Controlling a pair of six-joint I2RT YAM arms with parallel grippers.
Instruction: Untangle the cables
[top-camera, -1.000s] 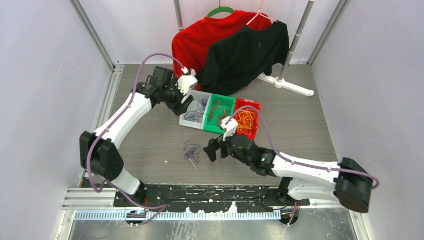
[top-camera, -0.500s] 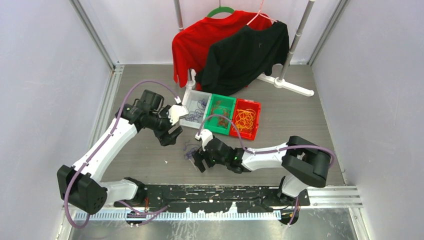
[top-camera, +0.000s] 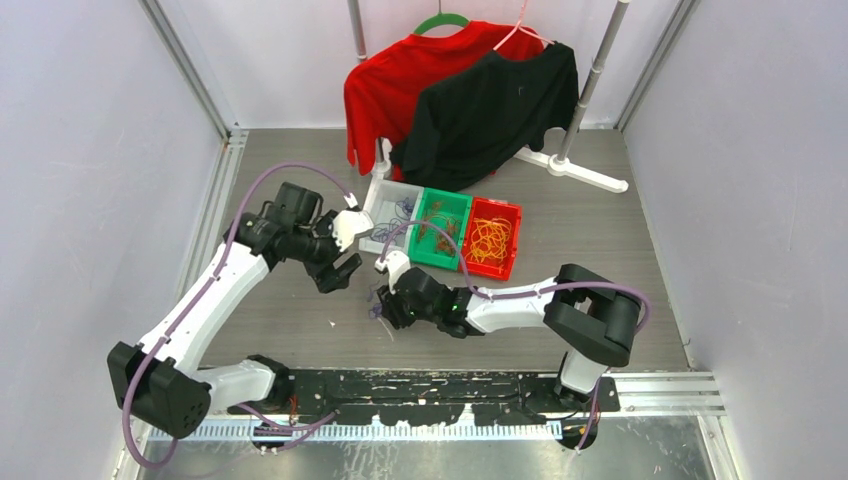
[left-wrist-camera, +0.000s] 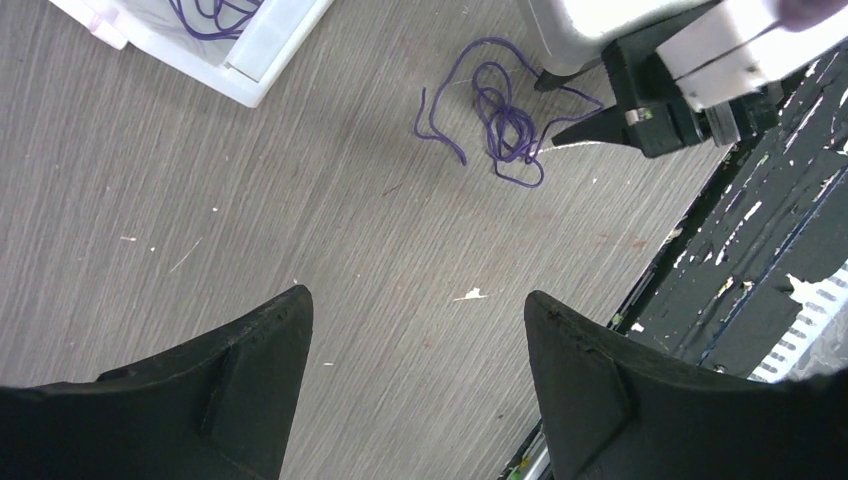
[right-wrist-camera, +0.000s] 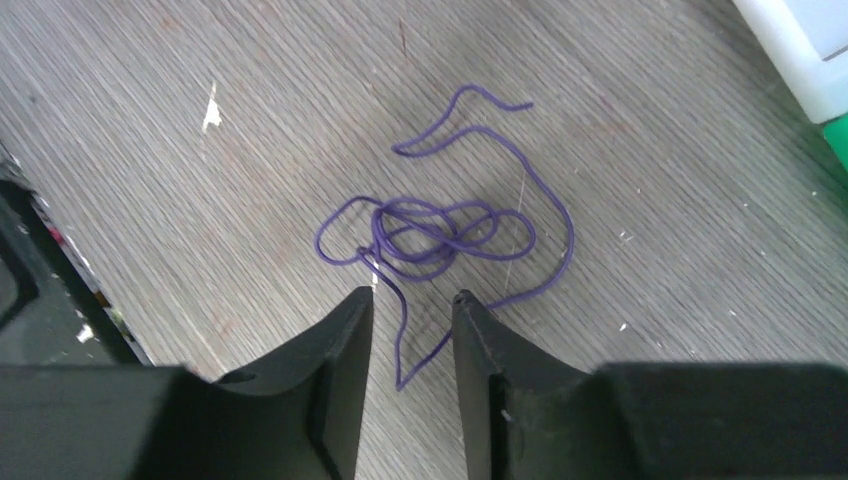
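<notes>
Right gripper (right-wrist-camera: 412, 300) sits low over the worktop (right-wrist-camera: 680, 330), jaws a narrow gap apart and not clamped. One loose tail of the knotted purple cable (right-wrist-camera: 440, 235) lies between them, the knot just ahead of the tips. Left gripper (left-wrist-camera: 415, 310) hangs wide apart and empty, well clear; taking hold seems the step, so next pinch that tail and draw it out.

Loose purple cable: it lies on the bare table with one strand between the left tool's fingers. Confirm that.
Wrong arm. The purple cable lies on the bare table with one strand between the fingers of the right tool, as the right wrist view shows.
</notes>
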